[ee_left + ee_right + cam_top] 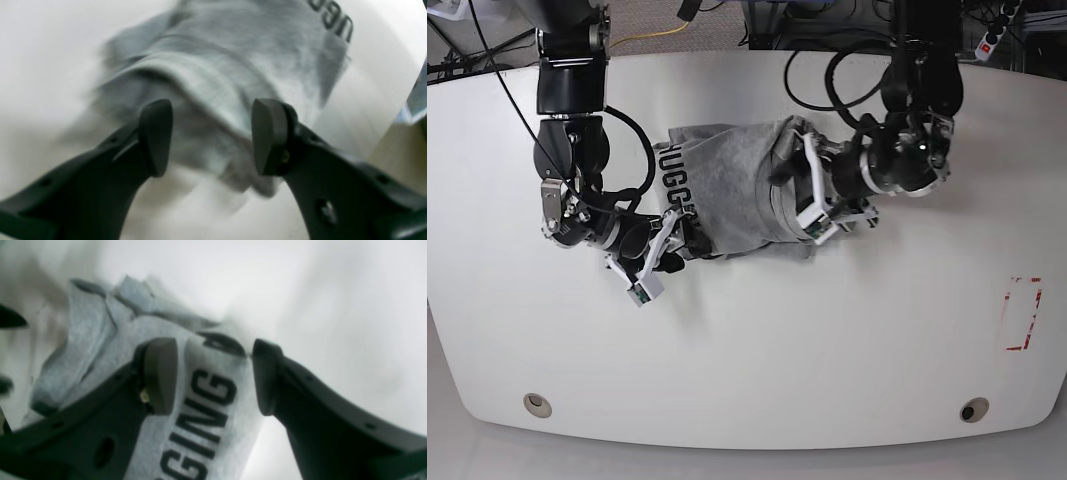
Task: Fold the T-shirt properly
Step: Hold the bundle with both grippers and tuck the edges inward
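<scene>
The left gripper [211,136] stands with its two dark pads well apart and nothing pinched between them; it hangs just over a bunched, rolled edge of the T-shirt [213,80], whose heather-grey cloth passes under the gap between the pads. In that wrist view the picture is blurred, and a few black block letters show at the far edge of the cloth, too cut off to read surely. The right gripper [213,376] is likewise spread wide, gripping nothing, its pads set to either side of a strip of the T-shirt [206,400] that bears black block lettering; the letters "GING" read plainly along the strip, with a further partly hidden letter at the lower end. Whether the pads touch the cloth cannot be told. Beyond that strip the grey fabric lies in crumpled folds with raised, uneven edges. In the base view the T-shirt [727,190] lies as a rumpled, partly folded heap on the white desk [757,340], near its middle and toward the far edge, between the two arms. The left gripper [819,200] is at the heap's end on that view's right, the right gripper [662,255] at its other end, where a band of black lettering reading about "HUGG" runs along the edge. A red rectangular outline [1023,314] is marked on the desk, well apart from the shirt.
</scene>
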Robot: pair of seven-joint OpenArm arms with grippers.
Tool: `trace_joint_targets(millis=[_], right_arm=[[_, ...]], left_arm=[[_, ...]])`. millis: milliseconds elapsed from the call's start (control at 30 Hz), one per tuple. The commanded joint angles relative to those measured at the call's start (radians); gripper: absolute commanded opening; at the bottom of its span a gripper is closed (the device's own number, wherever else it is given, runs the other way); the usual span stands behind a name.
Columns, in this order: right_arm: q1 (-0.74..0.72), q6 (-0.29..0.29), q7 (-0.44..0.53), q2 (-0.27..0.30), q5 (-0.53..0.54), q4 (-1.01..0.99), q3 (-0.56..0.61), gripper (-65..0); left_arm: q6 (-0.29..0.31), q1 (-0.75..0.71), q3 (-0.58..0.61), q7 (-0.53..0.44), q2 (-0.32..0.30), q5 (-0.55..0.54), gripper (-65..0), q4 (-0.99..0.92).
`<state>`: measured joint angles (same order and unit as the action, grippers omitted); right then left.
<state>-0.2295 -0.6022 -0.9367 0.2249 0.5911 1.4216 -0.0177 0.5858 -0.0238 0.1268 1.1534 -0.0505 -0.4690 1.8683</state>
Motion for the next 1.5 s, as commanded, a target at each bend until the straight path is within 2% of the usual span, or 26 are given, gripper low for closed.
trace_joint_targets(millis=[0, 67, 167, 267, 367, 533, 700, 833, 967, 1067, 1267, 1367, 1467], right_arm=[[-0.026, -0.005, 0.026, 0.011, 0.014, -0.032, -0.001, -31.5], [-0.026, -0.006, 0.054, 0.011, 0.014, -0.071, 0.0, -32.3], [-0.029, -0.006, 0.12, 0.011, 0.014, -0.14, 0.014, -39.5], [-0.046, -0.008, 0.176, 0.037, 0.014, -0.218, 0.06, -45.2], [-0.066, -0.008, 0.247, 0.064, 0.014, -0.295, 0.14, -46.0], [-0.063, -0.008, 0.318, 0.093, 0.014, -0.345, 0.16, -46.1], [-0.055, -0.009, 0.319, 0.126, 0.017, -0.347, 0.16, -46.3], [-0.034, -0.009, 0.319, 0.146, 0.02, -0.342, 0.16, -46.3], [-0.011, -0.009, 0.316, 0.152, 0.023, -0.336, 0.158, -46.3], [0.037, -0.002, 0.301, 0.156, 0.025, -0.219, 0.158, -46.3], [0.083, 0.0, 0.172, 0.147, 0.025, 0.025, 0.157, -46.3], [0.097, 0.0, 0.133, 0.132, 0.025, 0.134, 0.157, -46.3], [0.098, 0.0, 0.118, 0.129, 0.025, 0.195, 0.157, -46.3]], left_arm=[[0.004, 0.023, 0.06, -0.026, 0.033, 0.052, -29.9, 0.014], [0.004, 0.023, 0.103, -0.026, 0.056, 0.114, -29.9, 0.009], [0.006, 0.015, 0.15, -0.026, 0.071, 0.207, -29.9, -0.002], [0.007, 0.009, 0.169, -0.025, 0.062, 0.243, -29.9, -0.003], [0.009, -0.012, 0.167, -0.025, 0.018, 0.243, -29.9, -0.003], [0.009, -0.011, 0.167, -0.034, -0.045, 0.246, -29.9, -0.051], [0.009, 0.046, 0.169, -0.128, -0.121, 0.247, -29.9, -0.217], [0.009, 0.089, 0.169, -0.178, -0.177, 0.246, -29.9, -0.273], [0.009, 0.14, 0.169, -0.203, -0.213, 0.246, -29.9, -0.302], [0.01, 0.18, 0.167, -0.2, -0.242, 0.24, -29.9, -0.309], [0.016, 0.209, 0.113, -0.194, -0.254, 0.238, -29.9, -0.203], [0.064, 0.187, 0.063, -0.145, -0.246, 0.238, -29.9, -0.123], [0.102, 0.163, 0.03, -0.109, -0.203, 0.24, -29.9, -0.049]])
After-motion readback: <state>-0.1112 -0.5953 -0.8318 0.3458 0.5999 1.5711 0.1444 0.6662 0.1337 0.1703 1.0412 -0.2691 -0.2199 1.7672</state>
